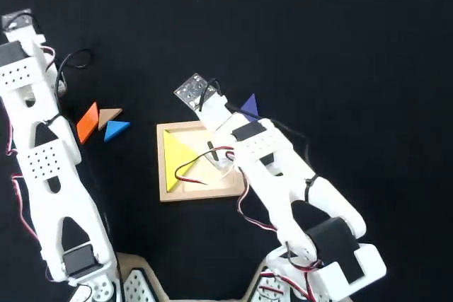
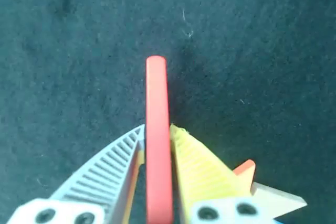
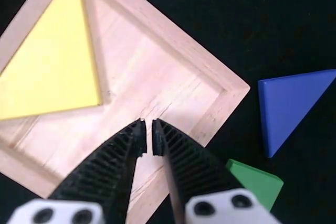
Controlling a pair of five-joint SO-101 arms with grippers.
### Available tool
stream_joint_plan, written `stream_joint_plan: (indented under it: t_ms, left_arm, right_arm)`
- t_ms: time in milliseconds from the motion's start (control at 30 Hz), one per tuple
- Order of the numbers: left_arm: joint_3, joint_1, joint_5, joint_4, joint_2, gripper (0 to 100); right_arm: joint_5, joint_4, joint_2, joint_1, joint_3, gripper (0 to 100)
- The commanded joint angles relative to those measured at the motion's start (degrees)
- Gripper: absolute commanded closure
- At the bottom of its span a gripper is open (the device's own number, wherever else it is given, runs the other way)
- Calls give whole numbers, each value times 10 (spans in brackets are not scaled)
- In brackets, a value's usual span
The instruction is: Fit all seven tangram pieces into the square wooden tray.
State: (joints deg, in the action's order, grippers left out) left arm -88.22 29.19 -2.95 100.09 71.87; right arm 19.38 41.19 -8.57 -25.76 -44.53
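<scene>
Left wrist view: left pincer [image 2: 157, 129] grips a flat red tangram piece [image 2: 156, 87], needs carrying to the square wooden tray [image 3: 207, 64]; right pincer [image 3: 148, 135] hovers there, almost closed, empty.

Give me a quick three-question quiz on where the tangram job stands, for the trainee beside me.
1. True or false: the yellow triangle lies inside the tray.
2. What does the left gripper hold? A) a red piece B) a yellow triangle C) nothing
3. Fill in: the right gripper hangs over the tray, empty, with its fingers ____ (open or shut).

Key: 1 true; 2 A; 3 shut.
</scene>
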Motion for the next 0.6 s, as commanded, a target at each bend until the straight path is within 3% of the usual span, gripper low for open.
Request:
stream_joint_plan:
  t_ms: [0,200,433,567]
  left_arm:
    - [-41,5,-2,9,-23,973]
    - [69,-15,6,11,-181,973]
    - [507,-83,39,8,-591,972]
    - [669,-150,48,8,-788,972]
  right_arm:
    - [-1,3,-28,8,5,965]
    - [-1,3,-28,20,9,965]
    - [-5,4,-28,77,29,966]
    - [-6,1,-28,114,41,966]
